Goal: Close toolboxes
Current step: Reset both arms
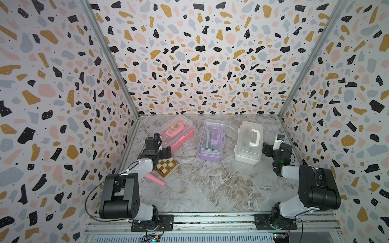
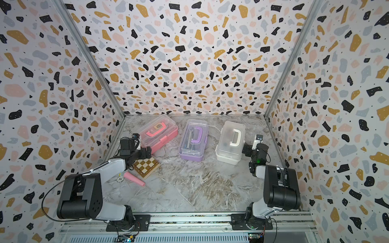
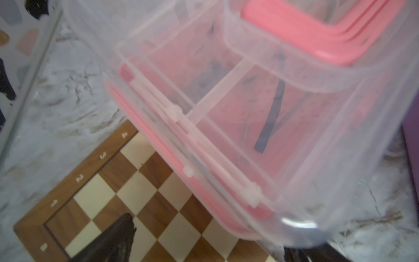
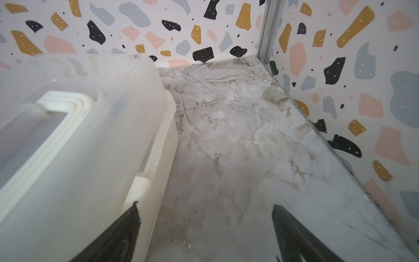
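Three toolboxes stand in a row at the back of the table in both top views: pink, purple and white. Each clear lid lies down on its base; whether the latches are fastened does not show. My left gripper is open at the pink toolbox's near end, above the chessboard, with that box's corner between the spread fingers. My right gripper is open beside the white toolbox's right side. One of its fingers is at the lid's edge, the other over bare table.
A wooden chequered chessboard box lies under my left gripper, touching the pink toolbox. A pink cylinder and a small round chip lie by the left arm. Patterned walls close in the left, back and right sides.
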Tool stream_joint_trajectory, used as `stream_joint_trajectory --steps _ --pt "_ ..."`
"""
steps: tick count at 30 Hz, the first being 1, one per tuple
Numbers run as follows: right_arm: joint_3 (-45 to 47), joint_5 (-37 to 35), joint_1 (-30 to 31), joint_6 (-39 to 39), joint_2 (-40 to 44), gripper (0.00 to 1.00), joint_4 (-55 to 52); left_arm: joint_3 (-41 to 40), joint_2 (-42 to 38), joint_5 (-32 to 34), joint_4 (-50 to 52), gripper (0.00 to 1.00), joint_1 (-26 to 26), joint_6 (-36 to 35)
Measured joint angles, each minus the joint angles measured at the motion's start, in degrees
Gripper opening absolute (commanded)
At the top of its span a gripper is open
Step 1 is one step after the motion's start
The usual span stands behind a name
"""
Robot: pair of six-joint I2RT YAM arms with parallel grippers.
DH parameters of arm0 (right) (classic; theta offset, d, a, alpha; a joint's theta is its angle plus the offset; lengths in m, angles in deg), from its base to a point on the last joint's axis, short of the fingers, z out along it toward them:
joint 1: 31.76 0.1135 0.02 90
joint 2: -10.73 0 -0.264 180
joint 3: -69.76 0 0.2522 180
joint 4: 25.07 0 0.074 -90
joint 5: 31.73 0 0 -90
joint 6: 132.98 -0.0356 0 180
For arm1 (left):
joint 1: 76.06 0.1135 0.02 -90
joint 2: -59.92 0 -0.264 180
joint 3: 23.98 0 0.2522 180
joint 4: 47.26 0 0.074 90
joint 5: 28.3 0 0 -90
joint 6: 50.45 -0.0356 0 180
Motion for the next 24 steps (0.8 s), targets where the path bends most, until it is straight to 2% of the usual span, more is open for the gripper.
stream_joint_trajectory --steps 2,6,11,18,21,22,24 --pt "-0.66 2.29 -0.96 -1.55 -0.26 0.91 -0.37 -3.67 -1.42 0.59 -4.92 0.99 0.11 0.04" --pt "-4.39 5.25 -1.66 -1.77 5.9 0.91 -9.92 -9.68 -5.75 0.85 -10.62 0.99 0.22 0.17" --pt "-5.7 4.79 -1.66 -0.07 13.27 0.91 -16.44 -13.81 -5.03 2.29 -21.18 0.99 0.22 0.31" --pt "-4.52 7.52 -1.66 -0.2 10.1 0.88 -21.03 -19.52 -0.42 2.43 -33.44 0.99 -0.28 -0.09" --pt "-0.79 7.43 -1.01 -0.61 9.05 0.9 -16.5 -19.98 -0.2 2.47 -34.95 0.99 -0.79 -0.52" --pt "1.11 7.26 -0.66 -0.7 8.81 0.99 -14.49 -19.98 -0.15 2.47 -35.69 0.99 -0.79 -0.66" --pt "3.63 6.88 -0.26 -1.2 8.0 1.0 -8.92 -19.93 -0.15 2.47 -36.65 0.99 -0.9 -0.87"
